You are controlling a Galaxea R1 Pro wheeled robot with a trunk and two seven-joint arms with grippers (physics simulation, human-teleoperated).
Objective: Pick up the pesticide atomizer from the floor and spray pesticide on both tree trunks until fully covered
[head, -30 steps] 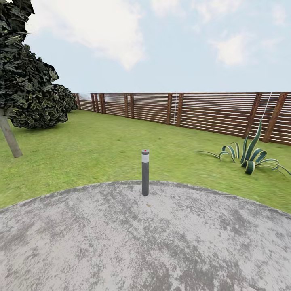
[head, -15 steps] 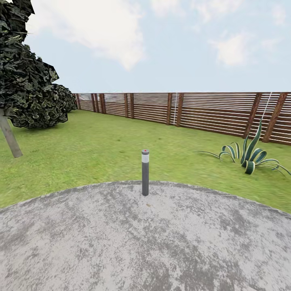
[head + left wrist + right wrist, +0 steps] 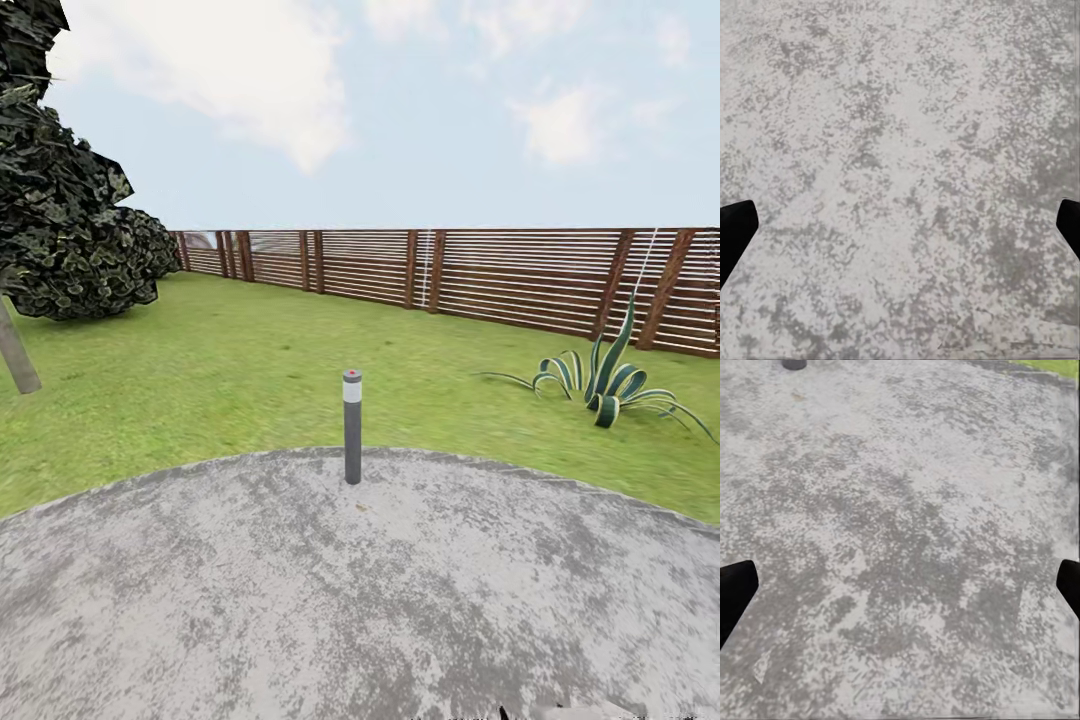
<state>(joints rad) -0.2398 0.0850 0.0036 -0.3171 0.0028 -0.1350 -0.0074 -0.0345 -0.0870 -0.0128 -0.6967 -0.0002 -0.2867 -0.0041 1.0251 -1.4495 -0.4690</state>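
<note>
One tree point(image 3: 70, 230) stands at the far left of the head view, its blocky dark green canopy above a leaning pale grey-brown trunk point(image 3: 17, 355) rooted in the grass lawn point(image 3: 230, 370). I am on a round patch of grey stone paving point(image 3: 350, 600). My left gripper point(image 3: 900, 229) is open over bare paving, its black fingertips point(image 3: 735, 232) at the picture's sides and nothing between them. My right gripper point(image 3: 900, 589) is open in the same way over the paving.
A slim dark grey bollard light point(image 3: 352, 428) stands at the paving's far edge, and its base point(image 3: 793, 364) shows in the right wrist view. A striped agave point(image 3: 605, 385) grows at the right. The reddish-brown slat fence point(image 3: 500, 275) closes the lawn behind.
The whole head view has shifted slightly left, so the camera has moved. A pale sliver has appeared at the bottom edge.
</note>
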